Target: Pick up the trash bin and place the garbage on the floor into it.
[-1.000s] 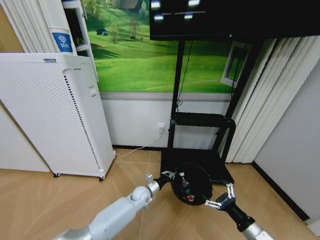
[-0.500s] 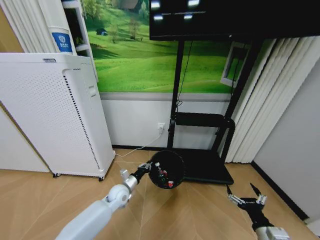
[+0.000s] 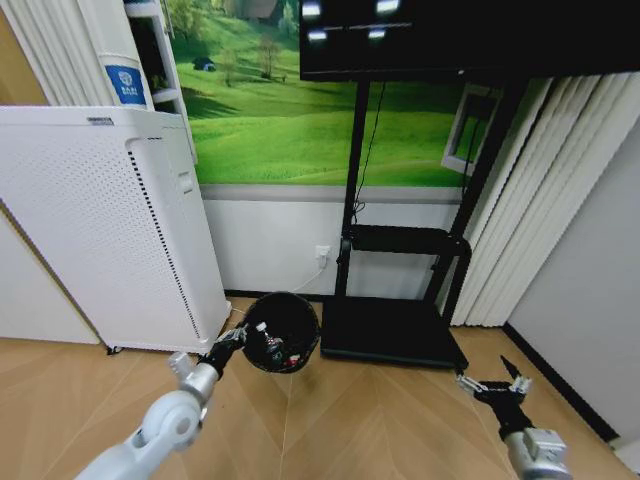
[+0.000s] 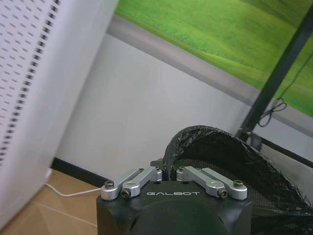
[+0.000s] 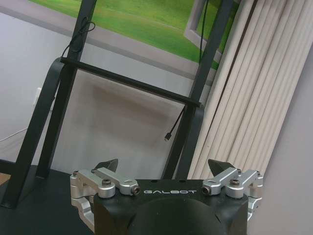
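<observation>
Your trash bin (image 3: 283,332) is off the floor, carried in the air ahead of the robot's left side, close by the lower corner of the tall white perforated appliance (image 3: 100,230) and left of the black TV stand (image 3: 400,335). It hangs nearly upright, its round mouth facing up toward the head camera, and you can see small red-and-white garbage (image 3: 272,344) lying inside against the dark lined wall. The left gripper (image 3: 232,340) has it by the rim: in the left wrist view the jaws are pressed together on the edge of the bin (image 4: 215,156), pinching the black liner and the mesh wall there, with the bin's body hanging down in front of the gripper (image 4: 168,172). So the bin's long axis lies roughly across the line of the left gripper, mouth up and base pointing down toward the floor; judged from that, anything you do next with the bin turns on keeping that axis upright without spilling what is in it. Your right gripper (image 3: 497,385) sits low on the robot's right, well apart from the bin, jaws spread wide and holding nothing, facing the TV stand's uprights and the pleated curtain (image 5: 244,88). The left arm is plainly the nearer one. On the wooden floor (image 3: 380,420) in view, I can make out no loose litter.
</observation>
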Available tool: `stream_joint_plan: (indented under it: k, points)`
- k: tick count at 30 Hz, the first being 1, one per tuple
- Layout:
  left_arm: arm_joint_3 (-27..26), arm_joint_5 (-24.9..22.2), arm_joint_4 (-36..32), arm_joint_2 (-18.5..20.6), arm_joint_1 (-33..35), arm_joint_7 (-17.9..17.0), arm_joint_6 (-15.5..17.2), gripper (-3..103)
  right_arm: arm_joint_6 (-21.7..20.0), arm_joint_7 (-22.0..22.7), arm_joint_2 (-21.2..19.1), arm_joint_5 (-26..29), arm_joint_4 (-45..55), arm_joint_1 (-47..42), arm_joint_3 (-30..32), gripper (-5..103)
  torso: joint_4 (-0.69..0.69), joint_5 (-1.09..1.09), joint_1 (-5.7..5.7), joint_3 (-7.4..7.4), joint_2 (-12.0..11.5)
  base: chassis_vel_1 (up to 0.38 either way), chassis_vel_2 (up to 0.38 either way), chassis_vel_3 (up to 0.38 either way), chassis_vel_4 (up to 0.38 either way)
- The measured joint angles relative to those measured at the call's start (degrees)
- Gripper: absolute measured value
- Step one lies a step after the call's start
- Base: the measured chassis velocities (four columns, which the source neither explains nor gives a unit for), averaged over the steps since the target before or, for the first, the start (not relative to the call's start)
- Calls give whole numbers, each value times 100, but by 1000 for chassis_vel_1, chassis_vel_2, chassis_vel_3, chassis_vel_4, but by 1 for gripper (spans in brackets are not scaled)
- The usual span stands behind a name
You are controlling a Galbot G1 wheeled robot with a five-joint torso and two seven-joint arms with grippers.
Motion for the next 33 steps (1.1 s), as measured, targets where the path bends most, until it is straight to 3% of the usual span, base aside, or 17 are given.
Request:
stream_joint_plan:
  k: [1, 4, 5, 7, 10, 13, 16, 18, 19, 22, 29, 33]
  points:
    - [0, 0, 0, 0, 0, 0, 0, 7, 0, 0, 0, 0, 0, 0, 0, 100, 0, 0, 0, 0, 0, 0, 0, 0, 0]
    - [-1208, 115, -268, -127, 928, 48, 165, 7, 7, -8, -12, 5, -119, 95, -1, 100, 2, 0, 0, 0, 0, 0, 0, 0, 0]
    - [-1208, 115, -268, -127, 928, 48, 165, 7, 7, -8, -12, 5, -119, 95, -1, 100, 2, 0, 0, 0, 0, 0, 0, 0, 0]
    - [-1872, 130, -293, -235, 1340, 157, 319, 7, 18, -14, 17, 29, -165, 112, 26, 100, 3, 1, 0, 0, 0, 0, 0, 0, 0]
    - [-2193, 123, -297, -301, 1561, 231, 445, 7, 27, -17, 39, 44, -185, 124, 51, 100, 1, 0, 0, 0, 0, 0, 0, 0, 0]
    - [-2980, 148, -301, -769, 2355, 400, 723, 7, 39, -27, 47, 79, -342, 270, 57, 100, 2, -1, 0, 0, 0, 0, 0, 0, 0]
    - [-3195, 140, -337, -1012, 2611, 389, 800, 7, 41, -30, 45, 88, -421, 337, 38, 100, 3, -2, 0, 0, -1, 0, 0, 0, 0]
    - [-3541, 132, -469, -1517, 3044, 274, 882, 7, 42, -40, 23, 125, -586, 465, 4, 100, 4, 1, 0, 0, -1, 0, 0, 0, 0]
    - [-3541, 132, -469, -1517, 3044, 274, 882, 7, 42, -40, 23, 125, -586, 465, 4, 100, 4, 1, 0, 0, -1, 0, 0, 0, 0]
    - [-3949, -16, -558, -2045, 3391, -19, 910, 7, 48, -57, -60, 213, -857, 688, -57, 100, 3, 1, 0, 0, -1, 0, 0, 0, 0]
    - [-4468, -225, -516, -2369, 3823, -201, 916, 7, 140, -98, -104, 287, -1256, 977, -81, 100, -1, 1, 0, 0, -1, 0, 0, 0, 0]
    - [-4662, -232, -412, -2617, 4116, -197, 917, 7, 145, -130, -172, 347, -1461, 1267, -195, 100, 4, 3, 0, 1, -1, 0, 0, 0, 0]
